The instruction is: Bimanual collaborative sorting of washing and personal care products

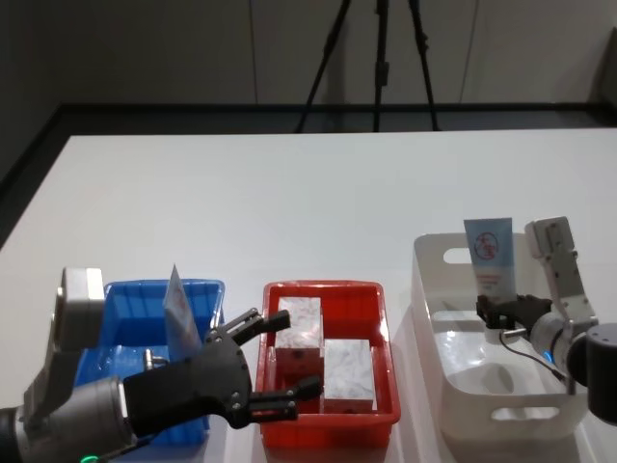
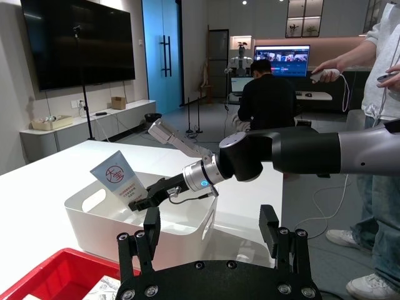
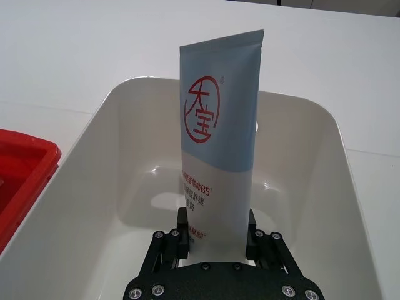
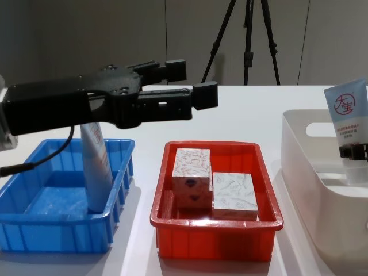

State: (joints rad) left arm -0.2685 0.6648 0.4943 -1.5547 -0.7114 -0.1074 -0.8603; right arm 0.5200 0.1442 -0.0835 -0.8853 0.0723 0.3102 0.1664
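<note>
Your right gripper [image 3: 215,236] is clamped on the tube's [image 3: 219,156] lower end. The tube stands upright in the white bin [image 1: 429,289], long axis vertical, flat end toward 12 o'clock. Your left gripper [image 4: 198,80] hangs wide open, empty, over the red bin's [image 4: 215,224] 9 o'clock edge.

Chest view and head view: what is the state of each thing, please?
left claw: open, empty, above the bins.
right claw: shut on held tube.
held tube: upright over the white bin.
other tube: standing in the blue bin.
white boxes: side by side in the red bin.
</note>
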